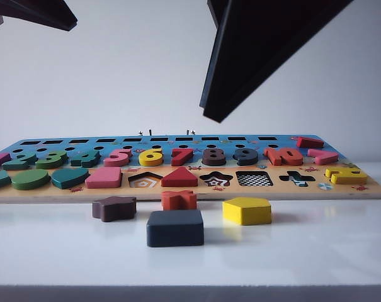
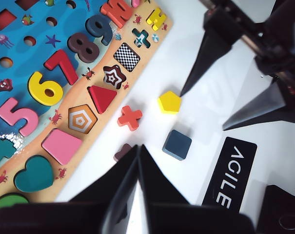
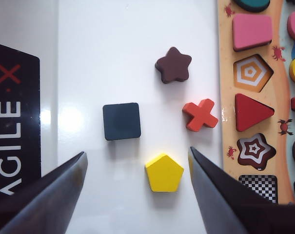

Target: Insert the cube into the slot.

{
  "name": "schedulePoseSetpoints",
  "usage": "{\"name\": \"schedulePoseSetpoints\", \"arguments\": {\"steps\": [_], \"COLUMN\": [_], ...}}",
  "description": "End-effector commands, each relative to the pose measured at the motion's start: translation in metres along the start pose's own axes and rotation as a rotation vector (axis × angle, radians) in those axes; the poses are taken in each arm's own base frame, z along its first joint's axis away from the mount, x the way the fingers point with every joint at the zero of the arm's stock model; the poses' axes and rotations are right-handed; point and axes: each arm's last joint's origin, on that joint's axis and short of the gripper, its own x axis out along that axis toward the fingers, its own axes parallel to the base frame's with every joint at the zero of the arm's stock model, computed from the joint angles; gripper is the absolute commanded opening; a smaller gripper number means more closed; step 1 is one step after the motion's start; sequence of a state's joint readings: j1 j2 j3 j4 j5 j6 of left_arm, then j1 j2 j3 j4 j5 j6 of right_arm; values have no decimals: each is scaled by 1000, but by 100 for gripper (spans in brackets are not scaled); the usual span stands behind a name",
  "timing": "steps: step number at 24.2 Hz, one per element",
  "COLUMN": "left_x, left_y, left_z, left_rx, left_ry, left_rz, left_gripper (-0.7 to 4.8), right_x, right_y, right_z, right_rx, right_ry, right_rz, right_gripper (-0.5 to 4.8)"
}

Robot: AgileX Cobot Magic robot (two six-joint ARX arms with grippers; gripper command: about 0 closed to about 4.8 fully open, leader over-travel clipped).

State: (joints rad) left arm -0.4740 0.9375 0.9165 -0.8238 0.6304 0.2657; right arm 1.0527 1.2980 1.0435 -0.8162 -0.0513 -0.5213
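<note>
Bright, even light fills all 3 views. The white table (image 3: 137,58) shows soft glare patches, and the blocks cast faint shadows. Close gripper fingers (image 1: 259,56) look dark and blurred.

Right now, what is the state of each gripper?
Left gripper: shut, holding nothing, above the table.
Right gripper: open, empty, above the yellow pentagon.

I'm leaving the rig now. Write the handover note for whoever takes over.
Right gripper: open, empty, above the table near the yellow pentagon.
Left gripper: fingers together, holding nothing, over the table edge near the board.
Cube: flat on the table in front of the board, untouched.
Slot: checkered square cut-out, empty.
Done: nothing.
Left: grasp the cube, carry it to the slot, insert it.
</note>
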Motion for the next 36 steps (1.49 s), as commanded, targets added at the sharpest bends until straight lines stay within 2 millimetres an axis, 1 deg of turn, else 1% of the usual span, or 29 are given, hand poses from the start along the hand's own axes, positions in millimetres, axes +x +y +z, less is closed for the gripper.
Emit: {"name": "schedulePoseSetpoints", "arguments": {"steps": [1,3,6,20,26,28,33,36], "left_x": [-1,-1,-1,-1,-1,-1,-1,-1], "left_y": [-1,-1,0,0,1,1,1,1], "left_z": [2,2,3,5,5,5,5,5], "left_rx": [14,14,15,33,34,34,34,34], "left_ry": [-17,-18,-20,-44,-45,-45,-45,-45], "left_rz": [-12,-12,-10,-3,-3,-3,-3,-3], "left_gripper": [17,17,17,17,17,17,17,17], "right_x": [10,19,24,46,62,65,65,65], "right_y": [-2,-3,-3,-4,-4,-4,-5,-6], "right_z": [2,4,6,8,7,7,9,9], "right_rx": [-1,8,10,60,70,70,68,68], "right_ry": [19,20,-1,35,86,87,72,67], "right_rz": [11,50,94,143,166,166,158,155], "right_gripper": [373,373,372,354,341,339,308,300]}}
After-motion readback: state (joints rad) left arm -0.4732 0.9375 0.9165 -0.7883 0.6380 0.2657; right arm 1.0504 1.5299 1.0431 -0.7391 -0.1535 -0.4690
